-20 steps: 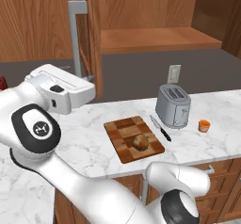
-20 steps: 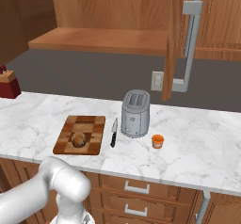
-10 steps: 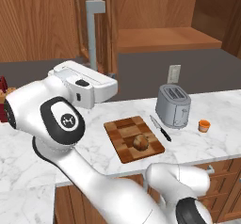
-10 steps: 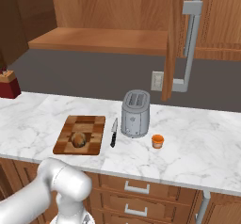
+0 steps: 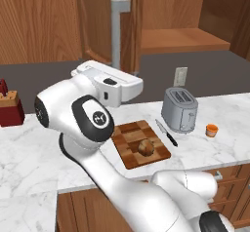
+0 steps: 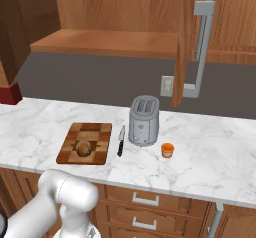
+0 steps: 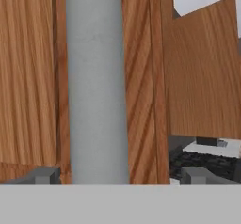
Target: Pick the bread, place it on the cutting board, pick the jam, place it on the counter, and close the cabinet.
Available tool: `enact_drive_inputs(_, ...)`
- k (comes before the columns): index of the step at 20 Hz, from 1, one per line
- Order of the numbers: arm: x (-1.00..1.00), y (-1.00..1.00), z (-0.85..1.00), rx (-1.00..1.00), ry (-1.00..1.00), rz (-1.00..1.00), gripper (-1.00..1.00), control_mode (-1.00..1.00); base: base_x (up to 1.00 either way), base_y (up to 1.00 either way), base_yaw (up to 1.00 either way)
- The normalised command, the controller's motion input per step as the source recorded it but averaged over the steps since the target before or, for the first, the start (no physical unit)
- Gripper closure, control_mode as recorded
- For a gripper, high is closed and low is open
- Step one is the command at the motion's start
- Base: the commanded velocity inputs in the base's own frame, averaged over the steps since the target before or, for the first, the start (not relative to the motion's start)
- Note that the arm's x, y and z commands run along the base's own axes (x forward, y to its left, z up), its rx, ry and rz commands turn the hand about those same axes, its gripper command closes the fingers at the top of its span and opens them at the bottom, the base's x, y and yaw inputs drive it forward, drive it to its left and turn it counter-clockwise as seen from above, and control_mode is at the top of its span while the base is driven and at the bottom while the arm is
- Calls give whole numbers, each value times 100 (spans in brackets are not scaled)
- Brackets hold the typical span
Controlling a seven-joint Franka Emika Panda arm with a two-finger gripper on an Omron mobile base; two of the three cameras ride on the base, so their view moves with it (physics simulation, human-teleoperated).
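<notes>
Closing cabinet (image 5: 105,31): bread (image 5: 145,147) on cutting board (image 5: 128,150), jam (image 5: 211,130) on surface. Hand (image 7: 120,173) released, straddling door handle (image 7: 96,82); next push door shut.

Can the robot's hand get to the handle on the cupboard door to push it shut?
Probably yes. In the hand view the grey bar handle of the cabinet door stands right ahead of the end effector, between its fingertips, and nothing blocks the way.

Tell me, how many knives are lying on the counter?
1: a black-handled knife lies on the counter between the cutting board and the toaster. Others may be hidden.
</notes>
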Motion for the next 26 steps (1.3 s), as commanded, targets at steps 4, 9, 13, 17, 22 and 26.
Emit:
enact_drive_inputs(4,47,-18,0,0,0,1,-100,-100,0,0,0)
enact_drive_inputs(9,60,-6,0,0,0,3,-100,-100,0,0,0)
enact_drive_inputs(13,53,-16,0,0,0,8,-100,-100,0,0,0)
enact_drive_inputs(17,47,-18,0,0,0,12,-100,-100,0,0,0)
enact_drive_inputs(22,54,-14,0,0,0,12,-100,-100,0,0,0)
enact_drive_inputs(26,57,-5,0,0,0,13,-100,-100,0,0,0)
